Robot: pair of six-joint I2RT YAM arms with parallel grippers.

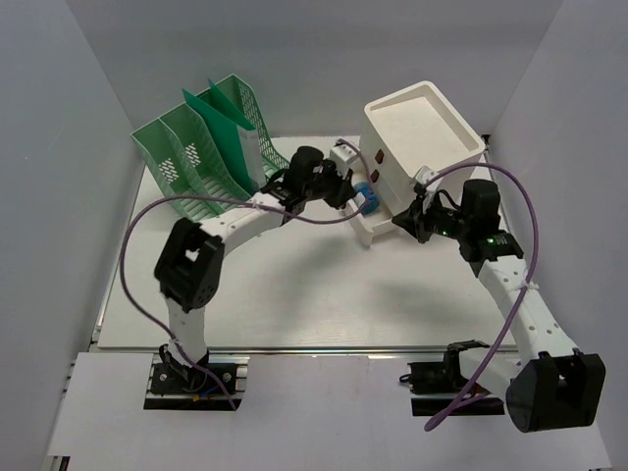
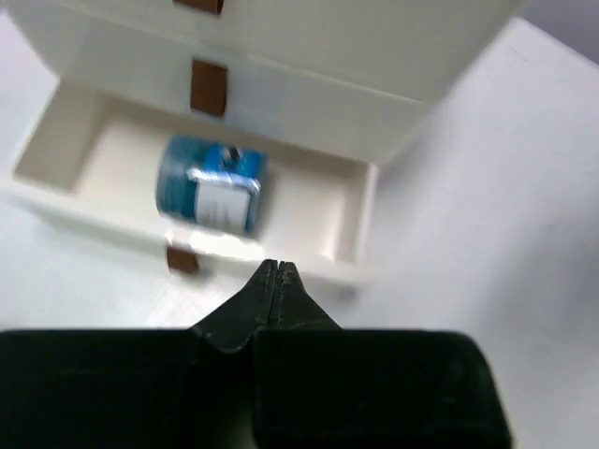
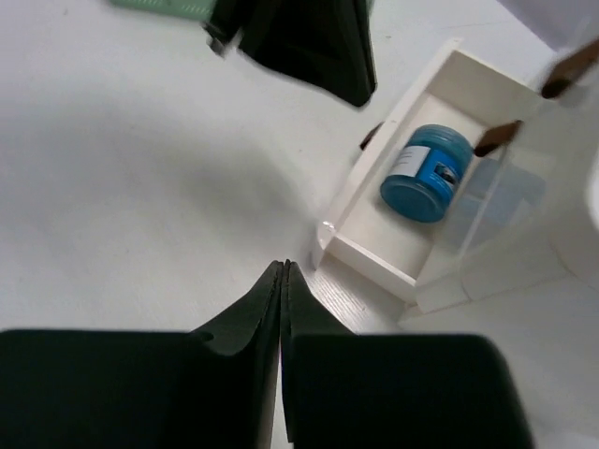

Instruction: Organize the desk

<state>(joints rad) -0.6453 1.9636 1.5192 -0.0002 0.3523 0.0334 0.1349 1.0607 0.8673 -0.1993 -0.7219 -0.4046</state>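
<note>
1. Spanning the view: white desk [image 1: 324, 294], rail along near edge, pale grey walls [image 1: 59, 147] around.
2. Rear: green rack [image 1: 206, 147] left, drawer box [image 1: 422, 128] right; drawer [image 2: 112, 150] out, blue jar [image 2: 211, 182] inside.
3. L gripper [image 2: 278, 271] & R gripper [image 3: 284, 271]: fingers pressed together, empty, by drawer.

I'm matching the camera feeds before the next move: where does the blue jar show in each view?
Top external: blue jar just above centre, in the open drawer at the foot of the white box.
Left wrist: jar left of centre, on its side in the drawer.
Right wrist: jar upper right, in the drawer.
Shared landmark: the brown tabs on the drawer fronts.
</note>
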